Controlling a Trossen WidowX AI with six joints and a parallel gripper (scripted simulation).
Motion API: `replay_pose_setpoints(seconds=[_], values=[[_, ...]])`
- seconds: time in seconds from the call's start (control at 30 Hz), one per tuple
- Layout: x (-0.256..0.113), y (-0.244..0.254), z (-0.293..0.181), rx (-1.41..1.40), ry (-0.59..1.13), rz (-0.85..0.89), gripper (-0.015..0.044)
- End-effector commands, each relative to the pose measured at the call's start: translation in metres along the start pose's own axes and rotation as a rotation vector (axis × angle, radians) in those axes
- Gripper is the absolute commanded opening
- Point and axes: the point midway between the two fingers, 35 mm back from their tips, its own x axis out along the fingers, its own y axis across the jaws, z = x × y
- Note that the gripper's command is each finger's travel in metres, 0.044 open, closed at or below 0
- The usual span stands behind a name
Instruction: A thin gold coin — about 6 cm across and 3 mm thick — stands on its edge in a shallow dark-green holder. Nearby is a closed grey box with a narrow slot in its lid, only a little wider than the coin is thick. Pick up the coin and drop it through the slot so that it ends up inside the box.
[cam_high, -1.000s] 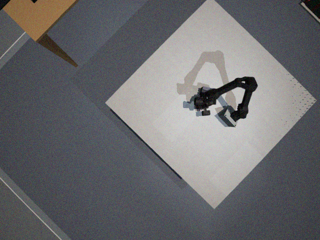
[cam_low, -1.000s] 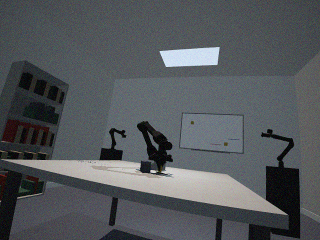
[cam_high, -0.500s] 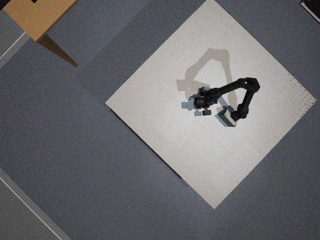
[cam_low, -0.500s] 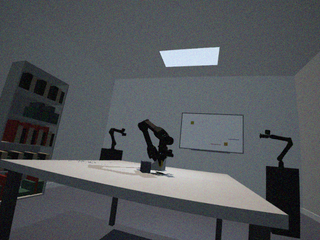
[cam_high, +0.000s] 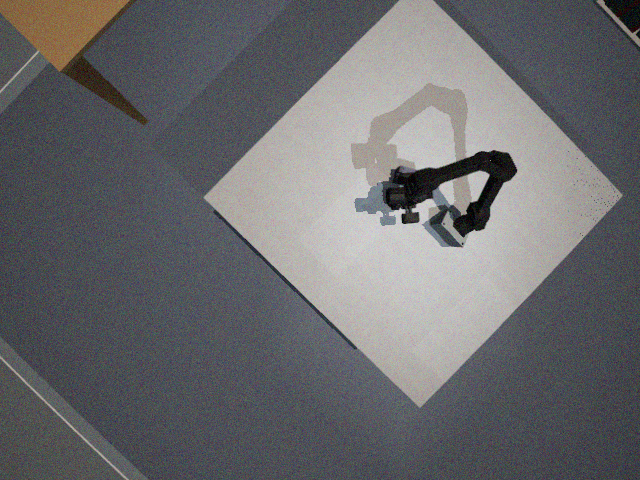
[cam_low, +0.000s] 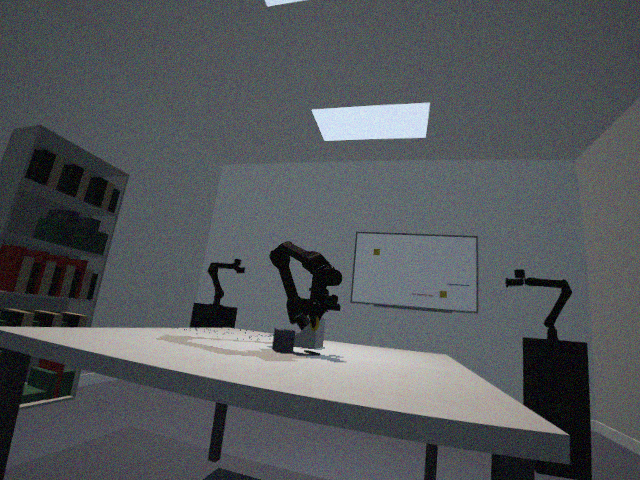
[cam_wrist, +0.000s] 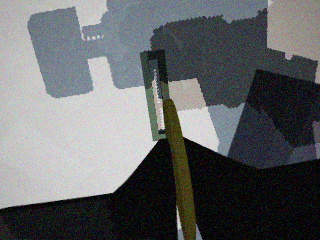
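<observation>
My gripper (cam_wrist: 171, 146) is shut on the gold coin (cam_wrist: 181, 167) (cam_low: 316, 324), which stands edge-on between the fingertips and hangs above the table. The dark-green holder (cam_wrist: 149, 111) (cam_low: 311, 352) lies on the table ahead of the fingertips in the wrist view, below the coin. Its long recess is empty. The grey box (cam_wrist: 272, 100) (cam_low: 283, 342) looks dark and stands to the right of the fingers in the wrist view. It is mostly hidden under the arm in the top view. I cannot make out its slot.
The white table (cam_high: 330, 268) (cam_low: 392, 372) carries the arm's base block (cam_high: 445, 228) (cam_low: 315, 338), close to the box. The arm arches over the box area and casts broad shadows around the holder. A bookshelf (cam_low: 56, 232) and two other arms stand beyond the table.
</observation>
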Motion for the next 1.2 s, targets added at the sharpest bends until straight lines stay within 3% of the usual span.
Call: replay_pose_setpoints(seconds=[0.0, 0.47, 1.17], values=[[-0.012, 0.001, 0.000, 0.006, -0.006, 0.003, 0.0000], [-0.015, 0.002, -0.008, 0.328, -0.005, 0.004, 0.0000], [-0.016, -0.033, -0.014, 0.343, -0.012, 0.009, 0.0000]])
